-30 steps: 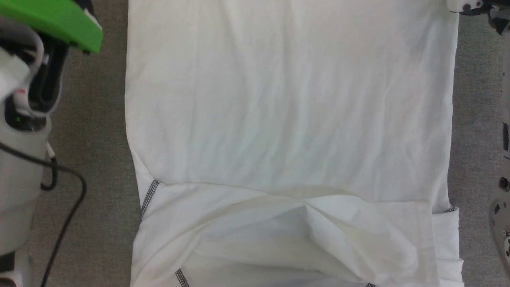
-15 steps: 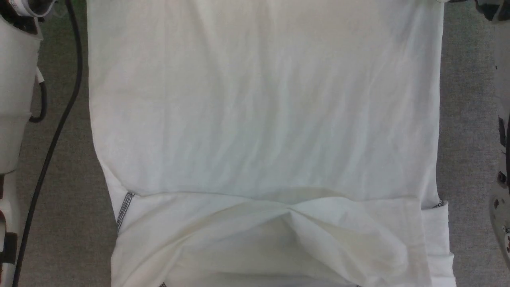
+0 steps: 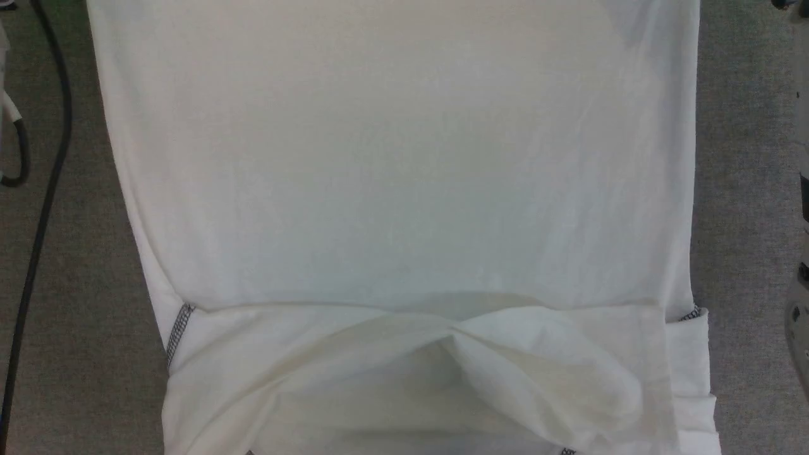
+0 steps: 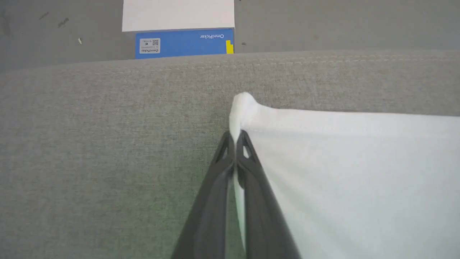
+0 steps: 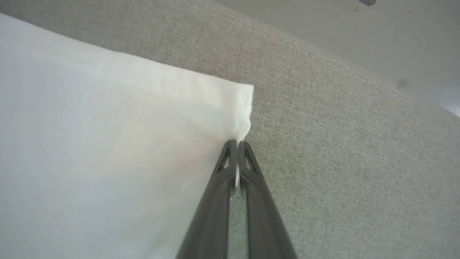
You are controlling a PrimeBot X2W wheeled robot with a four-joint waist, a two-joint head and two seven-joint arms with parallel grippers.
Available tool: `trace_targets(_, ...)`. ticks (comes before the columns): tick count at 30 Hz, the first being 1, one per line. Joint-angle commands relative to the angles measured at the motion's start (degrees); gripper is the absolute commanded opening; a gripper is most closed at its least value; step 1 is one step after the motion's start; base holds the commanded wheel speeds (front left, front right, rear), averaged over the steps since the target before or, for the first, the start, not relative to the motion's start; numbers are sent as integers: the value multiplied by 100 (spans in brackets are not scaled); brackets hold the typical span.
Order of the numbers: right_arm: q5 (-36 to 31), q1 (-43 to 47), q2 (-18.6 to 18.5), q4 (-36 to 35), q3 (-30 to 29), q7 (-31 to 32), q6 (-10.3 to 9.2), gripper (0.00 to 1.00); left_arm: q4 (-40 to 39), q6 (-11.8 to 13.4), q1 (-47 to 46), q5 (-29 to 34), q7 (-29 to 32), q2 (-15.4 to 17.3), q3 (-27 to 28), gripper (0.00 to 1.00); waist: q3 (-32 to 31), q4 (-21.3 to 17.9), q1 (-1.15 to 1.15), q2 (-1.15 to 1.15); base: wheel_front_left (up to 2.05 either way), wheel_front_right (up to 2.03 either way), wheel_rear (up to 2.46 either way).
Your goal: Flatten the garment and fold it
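The thin white long-sleeved garment (image 3: 404,189), spread on the grey fabric-covered worktop (image 4: 107,144), is pinched at two corners near the worktop's far edge by the left end effector (image 4: 235,135) and the right end effector (image 5: 237,144), both clamped on cloth, so equal, gentle tension is advised.

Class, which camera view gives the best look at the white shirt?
The head view: the shirt lies spread across it, most of it visible. The left wrist view shows one corner pinched by the left gripper; the right wrist view, another corner in the right gripper.
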Motion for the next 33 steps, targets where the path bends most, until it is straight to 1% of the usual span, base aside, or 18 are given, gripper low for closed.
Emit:
trace_targets(1, -13, -100, -65, 57, -71, -143, -9, 0, -11, 89, 30, 117, -317, 92, 97, 0, -52, 18, 0, 0, 0, 0, 0)
trace_targets(4, -128, -228, -81, 92, -230, -488, -9, 0, -42, 176, -100, 303, -1048, 76, 219, 0, -156, 59, 0, 0, 0, 0, 0)
trace_targets(9, -470, -439, -50, 144, -588, -1174, -9, 0, 95, 55, -329, 451, -2114, 4, 332, 0, -356, 116, 0, 0, 0, 0, 0)
trace_targets(11, -595, -494, -7, 195, -741, -1470, -9, 0, 194, -53, -374, 500, -2519, -7, 339, 0, -467, 133, 0, 0, 0, 0, 0)
trace_targets(13, -658, -491, 48, 289, -833, -1672, -9, 0, 339, -194, -341, 445, -2747, -61, 329, 0, -599, 151, 0, 0, 0, 0, 0)
trace_targets(17, -494, -290, 71, 412, -822, -1987, -9, 0, 489, -543, -105, 253, -3225, -173, 331, 0, -948, 196, 0, 0, 0, 0, 0)
trace_targets(19, -296, -67, 8, 383, -762, -2167, -9, 0, 493, -704, 128, 134, -3445, -212, 346, 0, -1162, 229, 0, 0, 0, 0, 0)
trace_targets(22, 124, 471, -82, 230, -630, -2461, -9, 0, 406, -943, 637, -37, -3748, -188, 369, 0, -1561, 234, 0, 0, 0, 0, 0)
trace_targets(25, 599, 1121, -176, -57, -486, -2588, -9, 0, 188, -1084, 1224, -198, -3983, -146, 412, 0, -1900, 249, 0, 0, 0, 0, 0)
trace_targets(29, 1196, 2181, -383, -633, -362, -2589, -9, 0, -300, -1082, 2242, -463, -4267, -149, 527, 0, -2341, 278, 0, 0, 0, 0, 0)
trace_targets(33, 1705, 3285, -411, -1237, -551, -2514, -9, 0, -853, -920, 3307, -671, -4478, -214, 610, 0, -2709, 339, 0, 0, 0, 0, 0)
